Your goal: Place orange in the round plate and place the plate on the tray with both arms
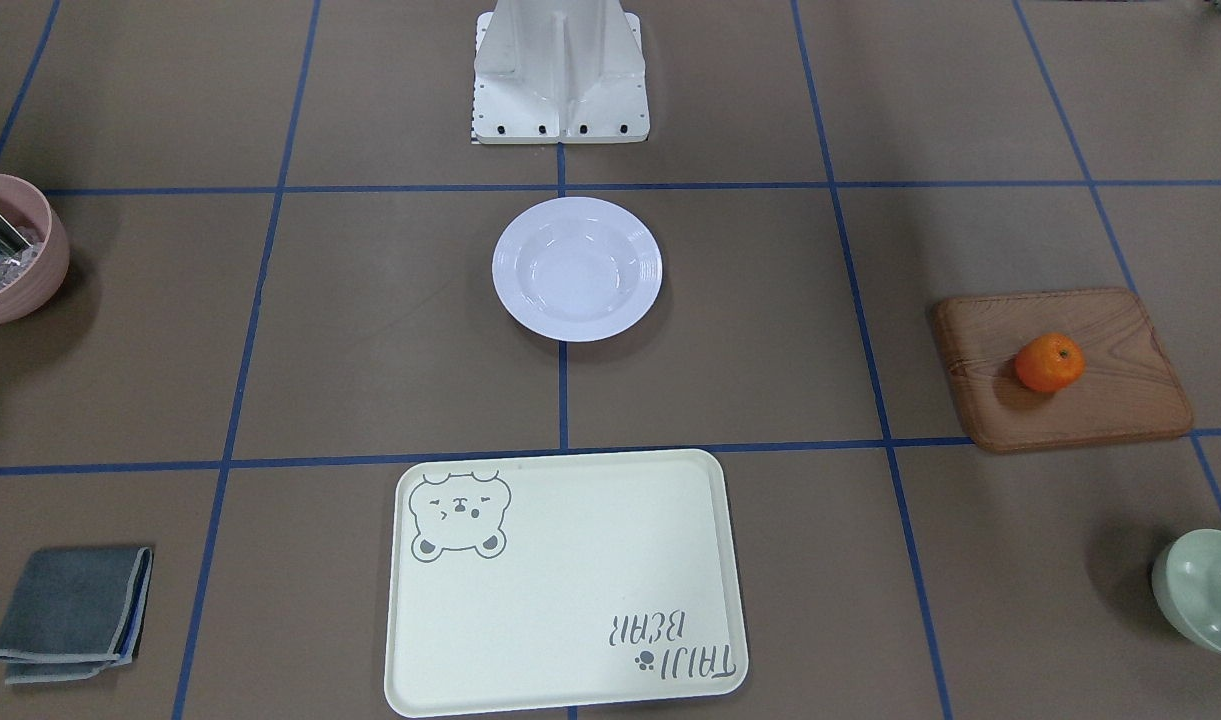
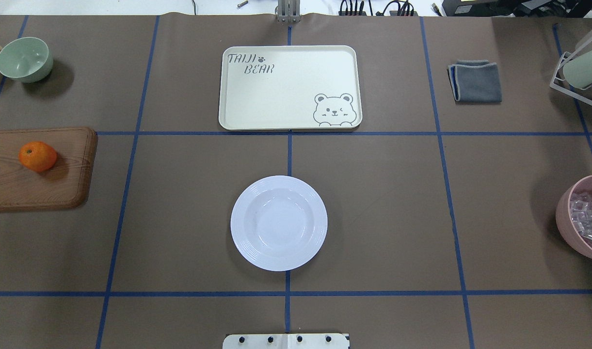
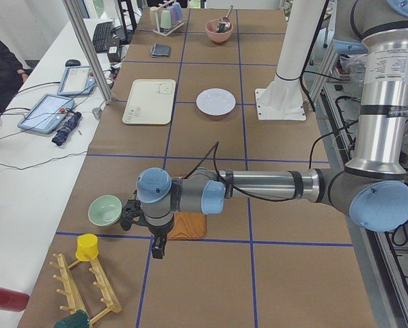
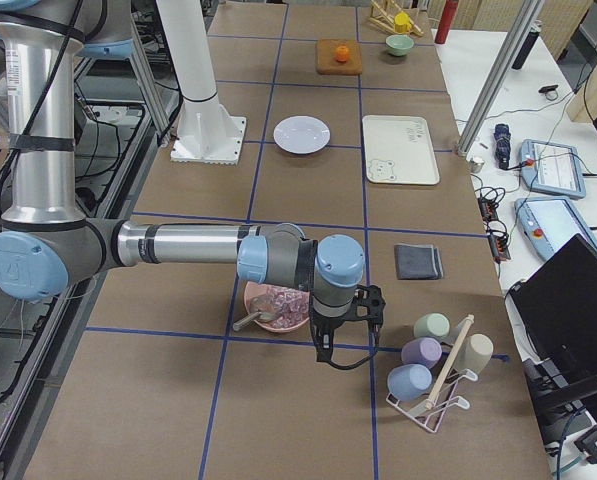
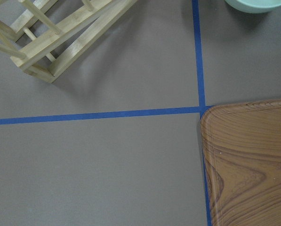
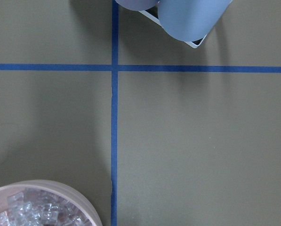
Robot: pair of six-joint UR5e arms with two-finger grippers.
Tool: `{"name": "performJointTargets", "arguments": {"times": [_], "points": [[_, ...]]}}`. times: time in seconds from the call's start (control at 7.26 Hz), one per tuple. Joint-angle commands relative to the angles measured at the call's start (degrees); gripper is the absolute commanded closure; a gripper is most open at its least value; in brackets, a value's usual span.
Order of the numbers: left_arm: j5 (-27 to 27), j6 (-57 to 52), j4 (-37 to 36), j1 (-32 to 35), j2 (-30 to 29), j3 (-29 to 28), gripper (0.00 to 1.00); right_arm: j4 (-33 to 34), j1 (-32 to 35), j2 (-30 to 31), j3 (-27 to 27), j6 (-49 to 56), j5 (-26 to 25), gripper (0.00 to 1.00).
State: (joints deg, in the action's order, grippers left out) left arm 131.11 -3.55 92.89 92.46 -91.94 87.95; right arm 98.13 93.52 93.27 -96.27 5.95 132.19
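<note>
The orange (image 2: 37, 156) sits on the wooden board (image 2: 14, 189) at the overhead view's left edge. The round plate (image 2: 279, 223) lies centre, the tray (image 2: 286, 97) above it. Both the left hand (image 3: 157, 247) and the right hand (image 4: 323, 350) are spread.

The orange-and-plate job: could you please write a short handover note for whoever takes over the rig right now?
The left gripper hangs beside the brown wooden board, the right gripper by the pink bowl; both are open.
The small bright-orange mandarin lies on the board. The glossy white round plate is empty, mid-table. The large cream rectangular tray is empty, beyond the plate.
Done: nothing yet. Left: mandarin into plate, then plate onto tray with both arms.
</note>
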Motion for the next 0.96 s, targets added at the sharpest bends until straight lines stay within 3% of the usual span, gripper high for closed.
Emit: {"name": "performJointTargets", "arguments": {"times": [0.0, 0.83], "points": [[-0.24, -0.06, 0.01, 0.00, 0.01, -0.23, 0.02, 0.05, 0.00, -0.01, -0.06, 0.02, 0.09, 0.00], [0.11, 0.73, 1.42, -1.49, -0.79, 0.74, 0.01, 0.05, 0.00, -0.01, -0.50, 0.11, -0.08, 0.00]]}}
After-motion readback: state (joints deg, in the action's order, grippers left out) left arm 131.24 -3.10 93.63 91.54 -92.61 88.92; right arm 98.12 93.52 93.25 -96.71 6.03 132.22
